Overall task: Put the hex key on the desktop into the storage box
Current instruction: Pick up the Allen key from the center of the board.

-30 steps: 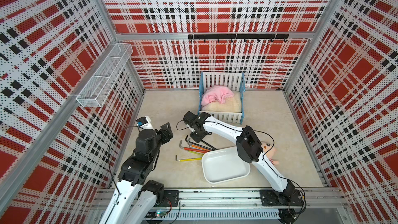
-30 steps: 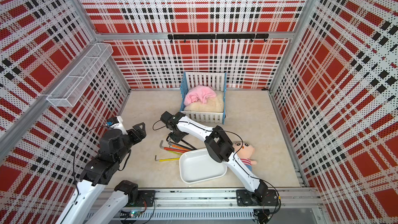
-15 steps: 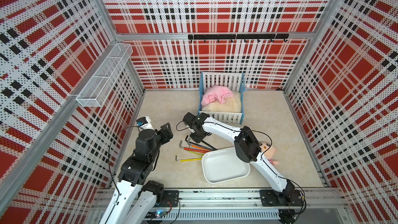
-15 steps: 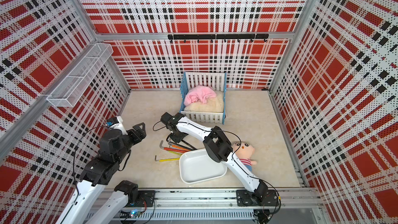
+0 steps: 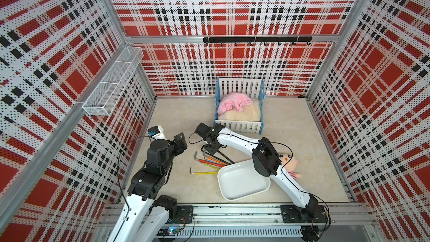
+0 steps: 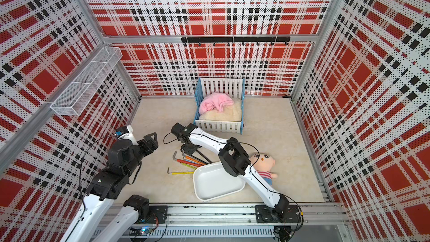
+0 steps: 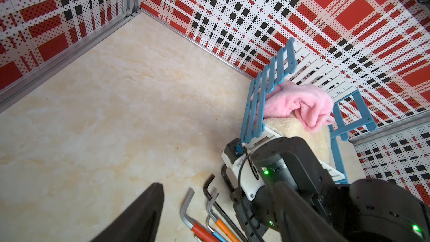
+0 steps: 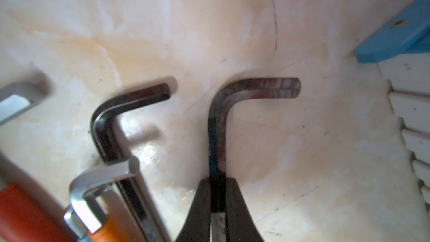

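Several hex keys (image 5: 213, 160) lie fanned on the beige desktop (image 5: 181, 117), some with red, orange or yellow sleeves; a yellow one (image 5: 202, 172) lies apart. My right gripper (image 8: 217, 182) is down at the far end of the fan, shut on the long shaft of a dark hex key (image 8: 235, 89), whose bent end lies on the desktop. A second dark hex key (image 8: 107, 117) lies beside it. The white storage box (image 5: 243, 185) sits just right of the fan. My left gripper (image 5: 180, 140) hovers open to the left, holding nothing.
A blue-and-white crib (image 5: 239, 124) with a pink cloth stands behind the right gripper (image 5: 210, 148). A plush doll (image 5: 289, 161) lies right of the storage box, partly under the right arm. A wire basket (image 5: 114, 82) hangs on the left wall.
My right gripper's jaws have closed onto the dark hex key's shaft. Its elbow shifted slightly. The left arm has not moved.
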### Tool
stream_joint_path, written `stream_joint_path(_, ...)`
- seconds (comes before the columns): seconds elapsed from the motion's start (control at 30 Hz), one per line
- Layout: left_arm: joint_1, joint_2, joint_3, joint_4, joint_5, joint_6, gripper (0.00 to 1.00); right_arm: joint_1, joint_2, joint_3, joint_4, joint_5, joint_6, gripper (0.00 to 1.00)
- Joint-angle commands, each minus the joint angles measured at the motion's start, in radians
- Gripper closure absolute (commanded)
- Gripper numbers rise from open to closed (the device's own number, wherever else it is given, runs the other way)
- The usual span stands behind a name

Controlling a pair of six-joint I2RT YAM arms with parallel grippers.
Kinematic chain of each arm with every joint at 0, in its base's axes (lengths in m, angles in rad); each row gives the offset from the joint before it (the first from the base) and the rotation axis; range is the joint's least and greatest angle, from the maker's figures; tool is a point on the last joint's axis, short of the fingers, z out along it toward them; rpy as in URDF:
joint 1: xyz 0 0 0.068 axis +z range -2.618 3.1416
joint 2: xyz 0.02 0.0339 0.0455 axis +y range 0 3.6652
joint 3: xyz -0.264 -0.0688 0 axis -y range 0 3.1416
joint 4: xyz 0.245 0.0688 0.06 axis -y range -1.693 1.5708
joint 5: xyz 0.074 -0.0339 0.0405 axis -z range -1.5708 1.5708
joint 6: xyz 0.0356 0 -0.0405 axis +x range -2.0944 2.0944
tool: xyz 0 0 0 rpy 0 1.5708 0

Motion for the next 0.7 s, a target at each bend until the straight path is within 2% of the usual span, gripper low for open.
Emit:
stream_joint_path(0.0, 0.006, 0.006, -0.01, -0.002, 0.006, 0.007, 0.2, -0.004, -0.001, -0.023, 0.047, 0.073, -0.014, 1.0)
stream_joint_path(0.37, 0.006, 0.007, -0.011, -0.004, 0.0, 0.005, 0.2, -0.007, -0.086, -0.018, 0.103, 0.153, -0.048, 1.0)
stream_joint_path(0.67, 0.005, 0.007, -0.011, -0.002, 0.001, 0.007, 0.2, -0.02, -0.163, -0.048, 0.133, 0.161, -0.081, 1.0)
